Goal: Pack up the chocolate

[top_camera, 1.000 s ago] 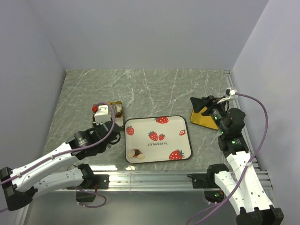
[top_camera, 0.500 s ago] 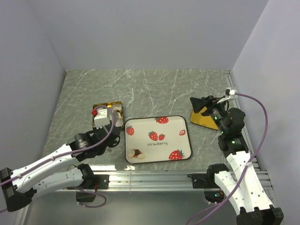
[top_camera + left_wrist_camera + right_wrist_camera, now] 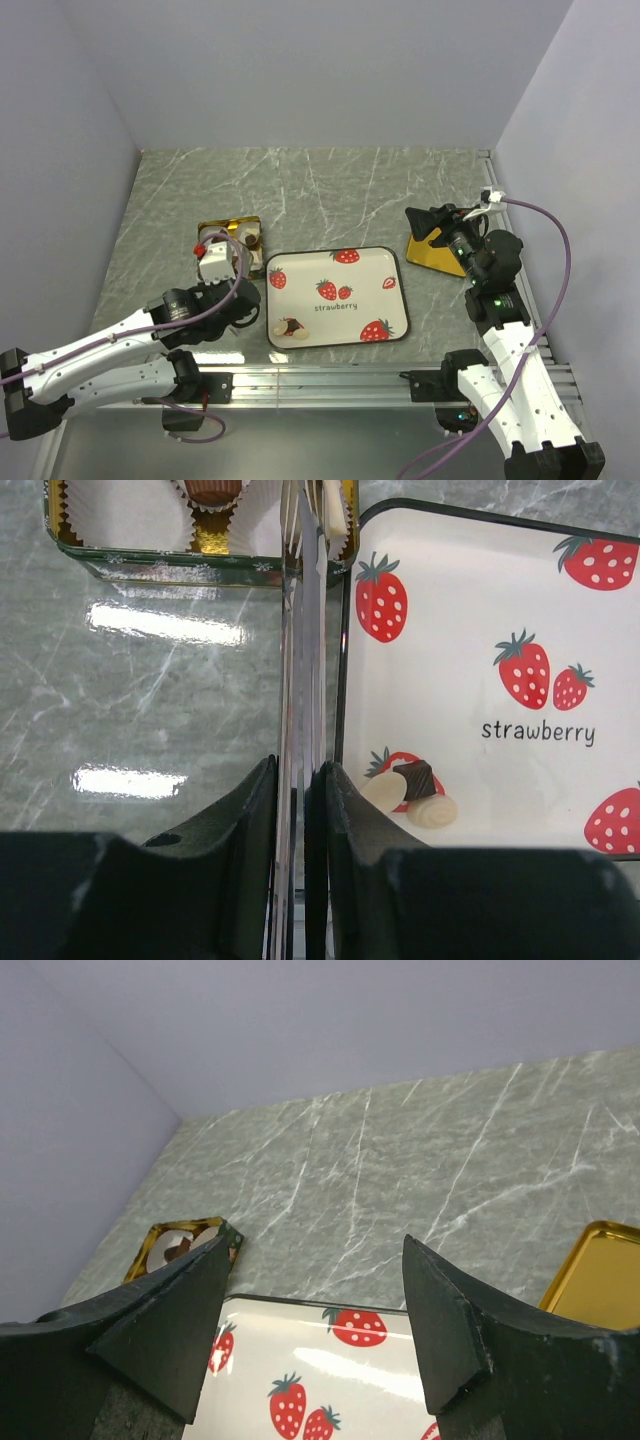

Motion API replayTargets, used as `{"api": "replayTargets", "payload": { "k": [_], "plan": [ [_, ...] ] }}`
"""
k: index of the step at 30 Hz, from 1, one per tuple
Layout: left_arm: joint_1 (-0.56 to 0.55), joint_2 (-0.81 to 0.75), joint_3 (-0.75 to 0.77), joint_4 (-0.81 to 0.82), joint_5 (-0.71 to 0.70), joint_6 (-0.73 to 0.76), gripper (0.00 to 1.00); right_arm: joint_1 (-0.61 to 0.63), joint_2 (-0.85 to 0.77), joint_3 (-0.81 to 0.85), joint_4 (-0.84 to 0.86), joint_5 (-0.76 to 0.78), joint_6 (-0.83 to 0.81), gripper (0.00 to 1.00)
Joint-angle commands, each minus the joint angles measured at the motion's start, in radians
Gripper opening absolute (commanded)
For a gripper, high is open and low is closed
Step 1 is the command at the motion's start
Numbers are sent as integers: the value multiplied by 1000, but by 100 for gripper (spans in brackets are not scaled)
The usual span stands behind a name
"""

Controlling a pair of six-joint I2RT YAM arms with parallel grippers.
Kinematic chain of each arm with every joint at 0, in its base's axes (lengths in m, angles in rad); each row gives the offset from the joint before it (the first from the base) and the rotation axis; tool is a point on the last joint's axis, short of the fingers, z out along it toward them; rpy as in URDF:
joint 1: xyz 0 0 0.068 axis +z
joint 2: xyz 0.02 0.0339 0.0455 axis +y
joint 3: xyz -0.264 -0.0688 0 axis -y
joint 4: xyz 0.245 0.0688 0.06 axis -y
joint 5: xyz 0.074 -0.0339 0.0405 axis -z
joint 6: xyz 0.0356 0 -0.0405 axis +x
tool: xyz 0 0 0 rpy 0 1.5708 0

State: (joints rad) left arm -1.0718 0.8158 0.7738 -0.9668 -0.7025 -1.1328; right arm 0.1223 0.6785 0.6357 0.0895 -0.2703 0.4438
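Note:
Three pieces of chocolate, one dark (image 3: 415, 778) and two cream-white (image 3: 383, 793), lie together at the near left of the strawberry tray (image 3: 470, 620), also in the top view (image 3: 290, 327). Another brown chocolate (image 3: 212, 490) sits in a paper cup of the gold tin (image 3: 230, 235). My left gripper (image 3: 298, 770) is shut on thin metal tongs (image 3: 300, 630) whose tips point at the tin's right corner, along the tray's left rim. My right gripper (image 3: 316, 1238) hangs open and empty above the tray's far right, near the gold lid (image 3: 432, 255).
The tin (image 3: 180, 568) holds white paper cups and stands just left of the tray's (image 3: 405, 300) far corner. The gold lid (image 3: 600, 1270) lies on the marble table right of the tray. Grey walls close in the back and both sides.
My left gripper has drawn back from over the tin toward the near edge, tongs still in it. The right arm has not moved.

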Motion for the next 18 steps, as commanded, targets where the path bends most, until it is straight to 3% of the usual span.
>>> {"api": "replayTargets", "payload": {
  "k": [1,4,10,18],
  "plan": [
    [-10,-4,19,-16,-45,-44,26,10,0,35,39,8,-16,76],
    [-13,-6,19,-12,-42,-41,27,8,-2,36,38,9,-17,76],
    [-23,2,24,-29,-51,-53,42,7,1,36,38,8,-16,76],
    [-31,2,25,-29,-58,-53,40,8,3,36,38,8,-16,76]
  ]
}}
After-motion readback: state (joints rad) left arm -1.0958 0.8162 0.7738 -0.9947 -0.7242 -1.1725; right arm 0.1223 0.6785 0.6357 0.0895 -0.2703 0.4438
